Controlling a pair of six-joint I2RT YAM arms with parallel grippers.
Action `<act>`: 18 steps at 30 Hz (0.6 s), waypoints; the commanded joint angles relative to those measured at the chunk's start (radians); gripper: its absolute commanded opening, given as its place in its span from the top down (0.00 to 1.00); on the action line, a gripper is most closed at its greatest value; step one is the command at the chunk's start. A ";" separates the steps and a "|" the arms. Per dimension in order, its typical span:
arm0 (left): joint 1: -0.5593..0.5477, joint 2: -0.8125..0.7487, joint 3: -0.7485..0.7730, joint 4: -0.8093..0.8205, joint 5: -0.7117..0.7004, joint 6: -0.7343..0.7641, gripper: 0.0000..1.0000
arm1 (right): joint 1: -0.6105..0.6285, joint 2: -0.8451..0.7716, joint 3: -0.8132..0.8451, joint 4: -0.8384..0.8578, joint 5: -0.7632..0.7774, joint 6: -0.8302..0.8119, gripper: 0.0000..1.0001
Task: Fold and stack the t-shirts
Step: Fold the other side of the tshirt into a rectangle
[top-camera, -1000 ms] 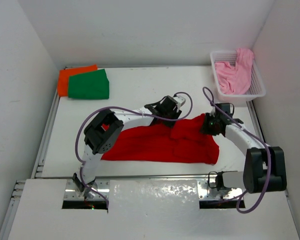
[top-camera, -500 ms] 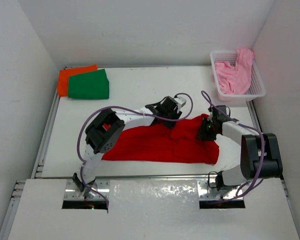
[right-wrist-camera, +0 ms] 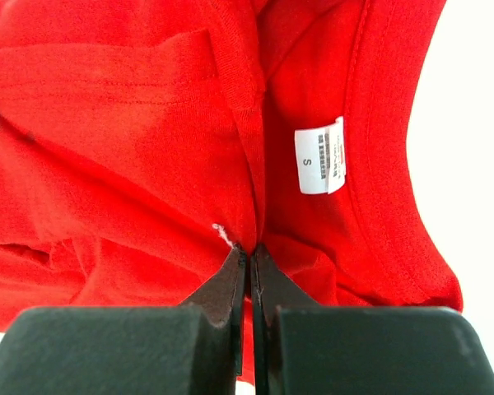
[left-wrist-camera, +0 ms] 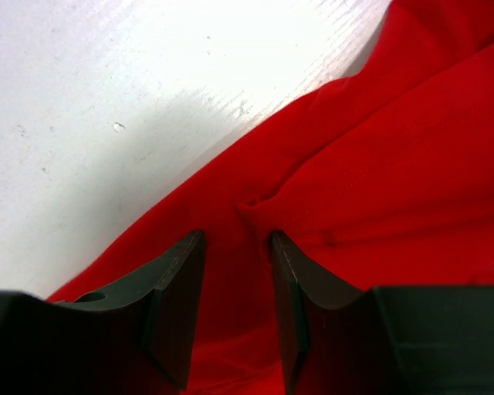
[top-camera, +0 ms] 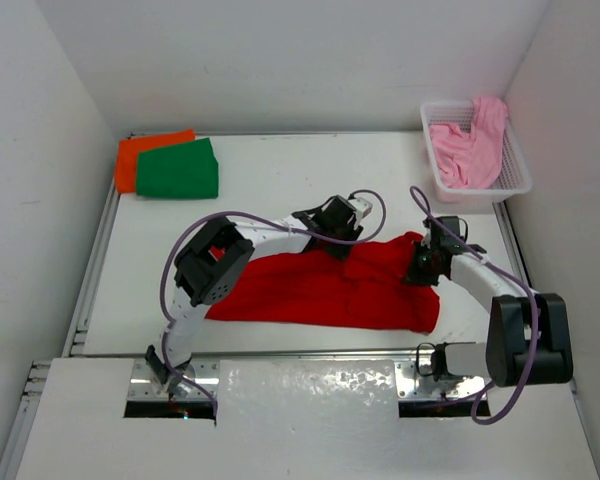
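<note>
The white table point(top-camera: 280, 195) carries a red t-shirt point(top-camera: 310, 292) spread flat, lengthwise along its near edge. In the far left corner lies a folded orange t-shirt point(top-camera: 140, 152) with a folded green t-shirt point(top-camera: 178, 170) overlapping it. A white lattice basket point(top-camera: 480, 192) sits in the far right corner.

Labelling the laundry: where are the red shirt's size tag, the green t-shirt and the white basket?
size tag point(right-wrist-camera: 320, 160): right wrist view, label's middle.
green t-shirt point(top-camera: 178, 168): top view, middle of folded cloth.
white basket point(top-camera: 480, 191): top view, near wall.
</note>
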 commanded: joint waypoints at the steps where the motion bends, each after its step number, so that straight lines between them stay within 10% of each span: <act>1: 0.009 0.008 0.026 0.024 0.006 0.005 0.65 | -0.007 0.005 -0.015 -0.028 0.005 -0.013 1.00; 7: 0.012 0.002 0.035 0.017 0.006 0.008 0.65 | -0.011 0.003 0.023 -0.093 0.075 -0.034 0.66; 12: 0.012 0.005 0.049 0.010 0.006 0.010 0.65 | -0.037 -0.186 0.136 -0.089 0.203 -0.114 0.76; 18: 0.010 0.011 0.061 -0.009 0.032 0.008 0.65 | -0.016 -0.091 0.210 0.110 0.001 -0.114 0.96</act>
